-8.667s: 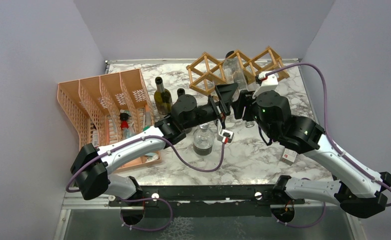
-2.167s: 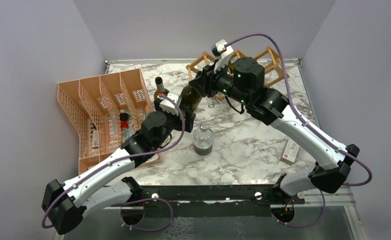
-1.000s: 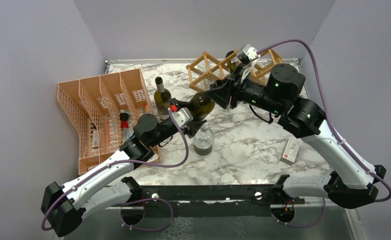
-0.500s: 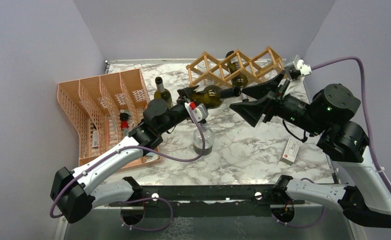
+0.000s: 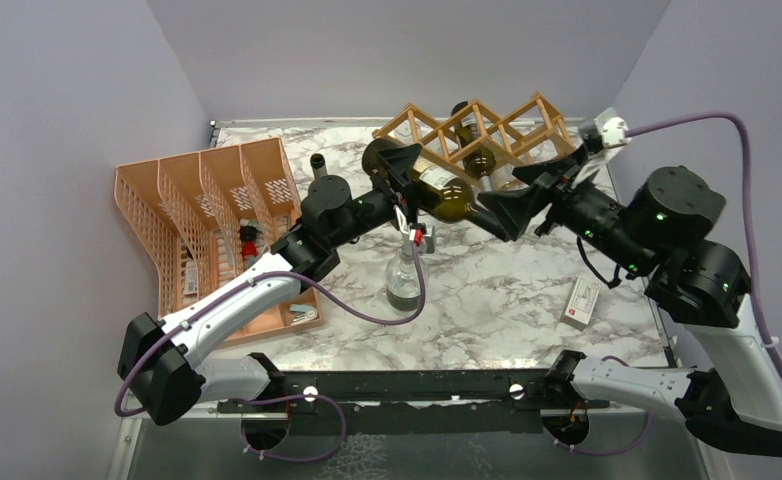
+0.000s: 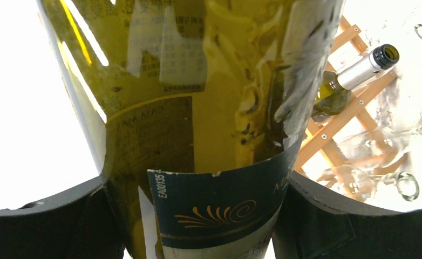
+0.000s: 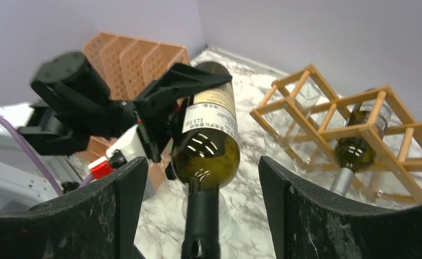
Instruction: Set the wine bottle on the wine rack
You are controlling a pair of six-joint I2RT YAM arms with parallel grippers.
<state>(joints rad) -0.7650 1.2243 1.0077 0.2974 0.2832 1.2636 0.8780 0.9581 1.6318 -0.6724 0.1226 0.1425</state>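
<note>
Your left jaws pinch the bottle [image 5: 437, 188] body, right jaws spread round its neck; slick, probably heavy glass, so grip mid-body.

Left claw [image 5: 397, 186] clamped, right claw [image 5: 519, 192] spread wide, facing each other

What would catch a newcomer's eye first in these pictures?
A wine bottle hangs tilted in mid-air over the table, its lower body clamped in the left gripper, its neck reaching into the open right gripper. Behind, at the table's back, the rack holds a second bottle.
</note>
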